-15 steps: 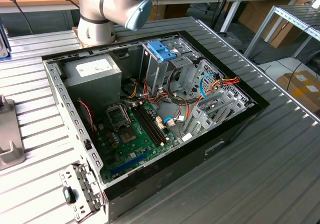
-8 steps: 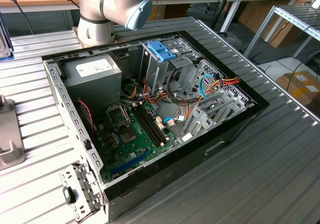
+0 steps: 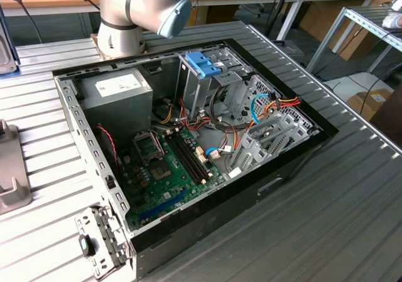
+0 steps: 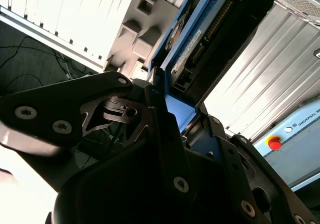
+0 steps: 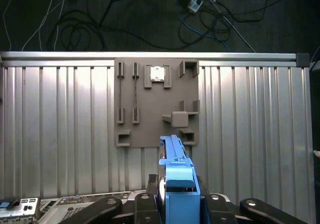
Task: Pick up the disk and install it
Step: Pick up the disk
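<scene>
While in hand (image 5: 176, 189), disk (image 5: 173, 156) edge-on aloft.

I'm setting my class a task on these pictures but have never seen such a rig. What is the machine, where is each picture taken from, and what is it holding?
It is a single grey robot arm with a black two-fingered gripper. The exterior view, from a camera off the arm, shows an open black computer case lying on a ribbed metal table. Both wrist views come from cameras riding on the arm. They show the gripper shut on the disk, a flat dark drive in a light-blue plastic frame, with a grey slotted holder plate on the table beyond.
</scene>
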Robot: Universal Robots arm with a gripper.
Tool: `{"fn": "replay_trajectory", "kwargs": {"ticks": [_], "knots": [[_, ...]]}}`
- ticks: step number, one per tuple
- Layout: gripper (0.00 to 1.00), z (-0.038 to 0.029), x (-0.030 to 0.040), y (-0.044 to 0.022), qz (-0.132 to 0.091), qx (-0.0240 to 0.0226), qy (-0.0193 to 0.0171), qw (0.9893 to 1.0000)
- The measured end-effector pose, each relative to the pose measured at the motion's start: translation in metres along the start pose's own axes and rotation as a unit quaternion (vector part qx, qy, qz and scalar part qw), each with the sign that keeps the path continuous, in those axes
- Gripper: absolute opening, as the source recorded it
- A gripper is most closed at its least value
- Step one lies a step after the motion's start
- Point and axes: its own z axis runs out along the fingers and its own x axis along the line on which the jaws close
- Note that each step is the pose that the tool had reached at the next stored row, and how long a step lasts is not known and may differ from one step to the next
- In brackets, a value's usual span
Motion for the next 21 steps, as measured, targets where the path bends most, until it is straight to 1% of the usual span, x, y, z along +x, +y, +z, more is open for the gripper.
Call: {"fn": "replay_trajectory", "kwargs": {"ticks": [13, 21], "knots": [[0.37, -0.0005, 0.0017, -0.0063, 0.0, 0.0, 0.0, 1.0], [0.37, -0.0009, 0.0029, -0.0113, 0.0, -0.0001, 0.0, 1.0]]}}
